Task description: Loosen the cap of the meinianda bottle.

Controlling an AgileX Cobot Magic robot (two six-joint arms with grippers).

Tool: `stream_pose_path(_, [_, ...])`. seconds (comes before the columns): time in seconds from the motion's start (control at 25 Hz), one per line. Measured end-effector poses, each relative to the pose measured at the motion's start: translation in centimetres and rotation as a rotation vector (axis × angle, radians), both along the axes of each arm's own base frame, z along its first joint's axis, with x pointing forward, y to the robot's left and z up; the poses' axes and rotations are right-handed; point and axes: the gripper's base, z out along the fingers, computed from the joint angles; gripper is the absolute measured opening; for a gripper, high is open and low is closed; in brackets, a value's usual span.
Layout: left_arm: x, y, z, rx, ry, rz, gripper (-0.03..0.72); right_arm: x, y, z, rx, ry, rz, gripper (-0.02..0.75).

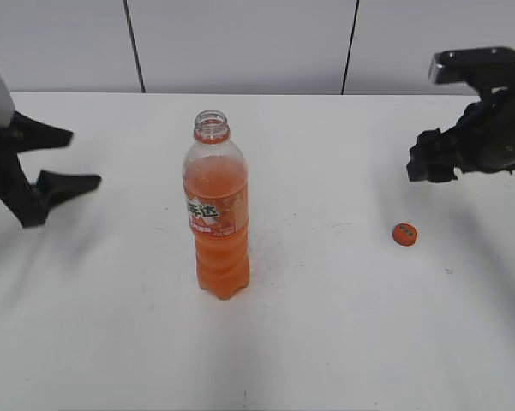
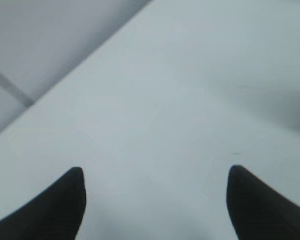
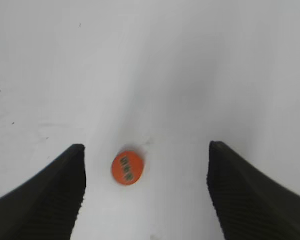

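A wide white table [image 1: 343, 325] filled most of the exterior view, its surface matte with a few small dark specks. Behind it stood a pale grey wall [image 1: 240, 43] of flat panels divided by thin dark seams. The light was soft and even, casting faint shadows.
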Motion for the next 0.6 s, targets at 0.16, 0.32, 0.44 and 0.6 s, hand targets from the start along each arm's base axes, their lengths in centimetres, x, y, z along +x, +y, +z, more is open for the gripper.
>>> stream_pose_path(0.16, [2.4,3.7,5.4,0.095,-0.051,0.486,0.529,0.8,-0.5,4.6,-0.151,-0.234,0.122,0.568])
stream_pose_path(0.32, [4.5,7.4,9.9,0.188,0.07,0.941,0.528,2.7,-1.9,9.5,-0.204,-0.33,0.007,0.569])
stream_pose_path(0.44, [5.4,8.8,13.2,0.284,0.231,1.122,0.526,3.6,-3.9,12.4,-0.248,-0.242,-0.164,0.569])
stream_pose_path(0.6, [4.9,7.5,18.2,0.228,0.499,1.067,0.526,3.6,-4.2,15.2,-0.234,-0.012,-0.231,0.569])
